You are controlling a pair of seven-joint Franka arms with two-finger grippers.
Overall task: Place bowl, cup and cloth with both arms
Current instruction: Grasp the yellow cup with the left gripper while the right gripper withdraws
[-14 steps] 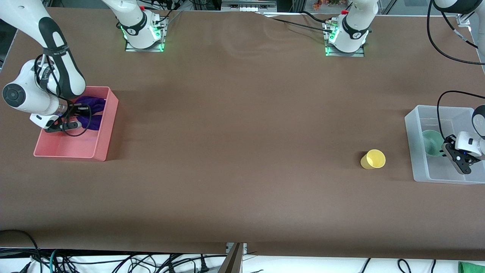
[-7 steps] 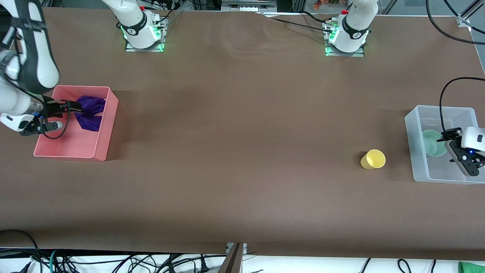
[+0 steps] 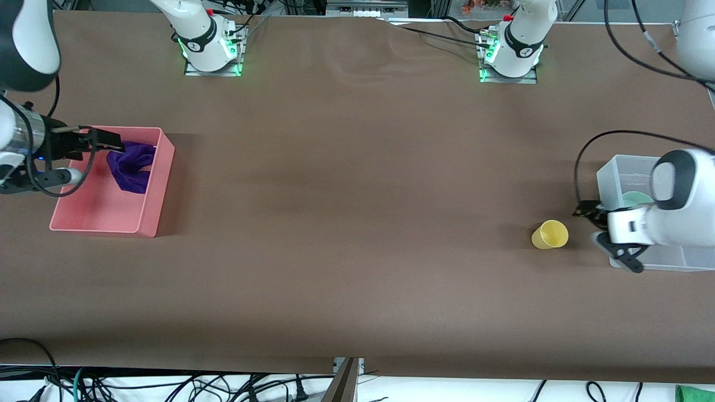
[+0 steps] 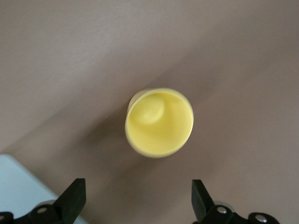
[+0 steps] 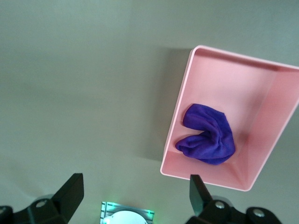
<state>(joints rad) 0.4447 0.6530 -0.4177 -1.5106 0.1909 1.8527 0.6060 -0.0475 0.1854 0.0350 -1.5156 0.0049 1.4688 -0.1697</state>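
Your left pincer [image 4: 135,205] hangs released over the yellow cup [image 3: 549,234], which stands on the tabletop [image 3: 357,223] beside the clear bin [image 3: 614,178] holding the bowl [image 3: 634,198]. Your right pincer [image 3: 103,142] is released above the pink bin [image 3: 151,212], where the cloth [image 3: 131,167] lies.

Yellow cup [image 4: 159,122] is seen from above, upright on brown table [image 4: 70,51], opening up, inside empty. Left gripper [image 4: 138,200] is held over table w/ black fingertips [image 4: 73,198] spread wide, nothing btwn them; cup is clear of both. A pale bin corner [image 4: 18,186] is seen beside one finger.
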